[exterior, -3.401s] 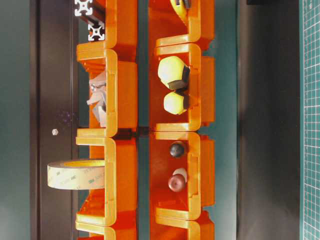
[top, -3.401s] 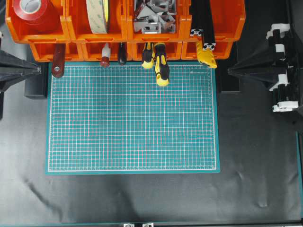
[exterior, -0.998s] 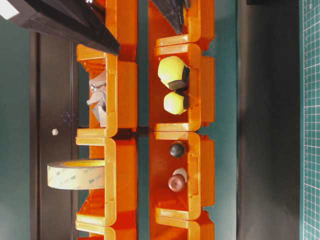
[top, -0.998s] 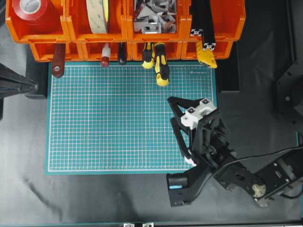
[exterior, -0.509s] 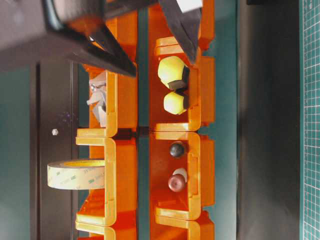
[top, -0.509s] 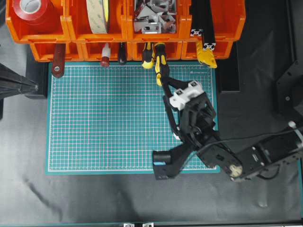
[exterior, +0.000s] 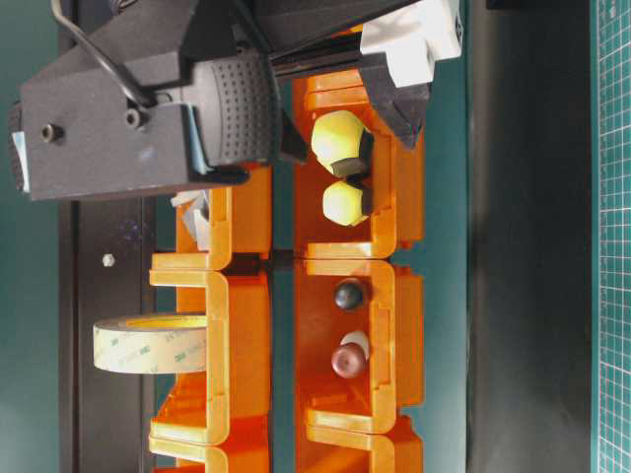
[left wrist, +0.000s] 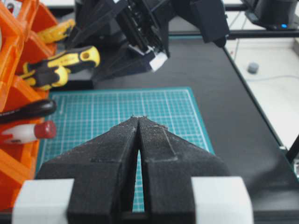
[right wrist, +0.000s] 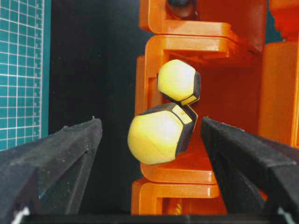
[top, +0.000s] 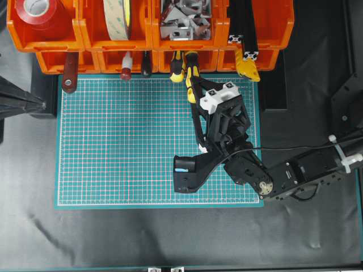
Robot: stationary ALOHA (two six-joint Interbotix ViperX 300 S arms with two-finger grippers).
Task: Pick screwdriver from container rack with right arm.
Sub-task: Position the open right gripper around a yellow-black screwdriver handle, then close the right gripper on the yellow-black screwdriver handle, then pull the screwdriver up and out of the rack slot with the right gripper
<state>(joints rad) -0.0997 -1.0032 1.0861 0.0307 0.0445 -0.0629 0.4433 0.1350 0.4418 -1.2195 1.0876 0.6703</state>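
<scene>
Right claw (right wrist: 149,135) is wide apart, empty, with its fingers on either side of the screwdriver (right wrist: 161,133) handle end. The screwdriver sits in a lower bin of the orange rack (top: 249,28), handle sticking out over the green mat (top: 125,141). Left claw (left wrist: 138,123) is pressed closed.

The right arm (top: 295,173) reaches in from the lower right of the overhead view, its right gripper (top: 195,85) level with fingers (right wrist: 56,154) spread wide and nothing between them touching, while the left gripper (left wrist: 138,122) has its fingers pressed together, empty.
</scene>
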